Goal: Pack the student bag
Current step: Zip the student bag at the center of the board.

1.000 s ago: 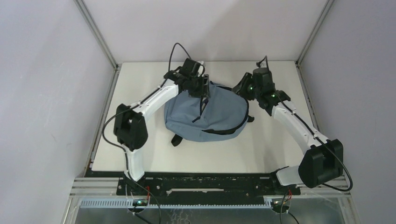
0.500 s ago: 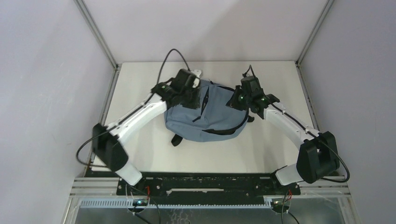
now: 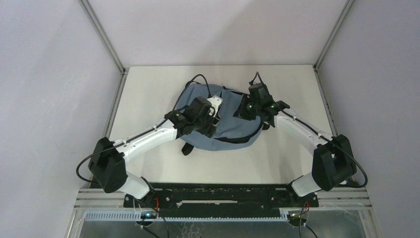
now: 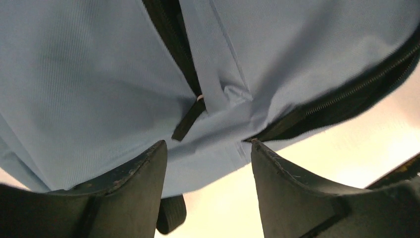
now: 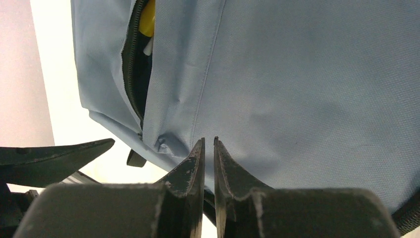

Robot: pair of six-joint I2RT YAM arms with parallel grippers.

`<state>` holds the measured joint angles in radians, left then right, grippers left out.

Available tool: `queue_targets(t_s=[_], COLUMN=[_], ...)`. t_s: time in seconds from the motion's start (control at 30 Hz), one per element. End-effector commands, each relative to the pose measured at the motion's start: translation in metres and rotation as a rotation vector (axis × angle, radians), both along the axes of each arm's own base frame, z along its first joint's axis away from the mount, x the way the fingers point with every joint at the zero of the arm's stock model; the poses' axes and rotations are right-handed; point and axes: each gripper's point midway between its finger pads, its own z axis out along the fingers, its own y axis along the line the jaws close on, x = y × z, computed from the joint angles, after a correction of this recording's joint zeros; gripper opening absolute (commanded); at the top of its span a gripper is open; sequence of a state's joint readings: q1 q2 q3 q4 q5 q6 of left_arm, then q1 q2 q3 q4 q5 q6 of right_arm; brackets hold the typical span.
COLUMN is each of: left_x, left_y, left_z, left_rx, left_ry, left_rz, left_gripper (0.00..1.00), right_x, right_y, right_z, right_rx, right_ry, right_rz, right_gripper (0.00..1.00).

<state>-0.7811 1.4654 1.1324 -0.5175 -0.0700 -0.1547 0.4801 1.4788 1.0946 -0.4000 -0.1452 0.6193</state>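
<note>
**Both grippers at the backpack, toward the far edge of the worktop**

The soft grey-blue fabric backpack with black zippers (image 3: 230, 121) lies flat on the white worktop (image 3: 148, 89). It sits about midway between the left and right edges and closer to the far edge than to the near one. A black strap end (image 3: 186, 148) pokes out from its near-left side.

The left gripper (image 4: 208, 146) hangs over the bag's near-left part with its fingers spread, and nothing is caught between them. In its wrist view a black zipper pull tab (image 4: 188, 119) lies on the fabric just past the gap. A black zipper line (image 4: 346, 94) runs off to the right.

The right gripper (image 5: 208, 141) is at the bag's far-right part. Its fingers are pressed almost together, with only a sliver of gap; whether they pinch any fabric cannot be told. To their left in the wrist view a black-toothed zipper opening (image 5: 131, 64) stands parted, and something yellow (image 5: 147, 20) shows inside.
</note>
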Motion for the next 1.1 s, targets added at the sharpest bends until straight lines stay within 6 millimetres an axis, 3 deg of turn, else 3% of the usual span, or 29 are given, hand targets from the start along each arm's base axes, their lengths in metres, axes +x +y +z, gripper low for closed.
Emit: queue_targets(t_s=[0.0, 0.27, 0.37, 0.5, 0.83, 0.9, 1.07], left_x=[0.033, 0.046, 0.046, 0.051, 0.048, 0.047, 0.045], left_y=[-0.01, -0.003, -0.001, 0.004, 0.009, 0.008, 0.001], left_z=[0.005, -0.019, -0.019, -0.009, 0.018, 0.023, 0.037], left_rx=[0.058, 0.202, 0.198, 0.197, 0.208, 0.196, 0.145], left_ry=[-0.151, -0.119, -0.133, -0.173, -0.173, -0.172, -0.183], left_rz=[-0.033, -0.019, -0.012, 0.025, 0.028, 0.023, 0.006], left_gripper=[0.66, 0.56, 0.45, 0.22, 0.09, 0.01, 0.0], right_x=[0.008, 0.009, 0.01, 0.011, 0.009, 0.009, 0.004], right_y=[-0.002, -0.012, -0.012, -0.011, -0.01, -0.009, 0.0], right_z=[0.018, 0.02, 0.02, 0.02, 0.013, 0.01, -0.003], right_rx=[0.027, 0.012, 0.012, 0.014, 0.0, -0.005, -0.021], right_ry=[-0.044, -0.048, -0.05, -0.05, -0.034, -0.031, 0.004], right_rz=[-0.021, -0.039, -0.041, -0.045, -0.04, -0.036, -0.004], right_gripper=[0.18, 0.18, 0.17, 0.17, 0.16, 0.16, 0.15])
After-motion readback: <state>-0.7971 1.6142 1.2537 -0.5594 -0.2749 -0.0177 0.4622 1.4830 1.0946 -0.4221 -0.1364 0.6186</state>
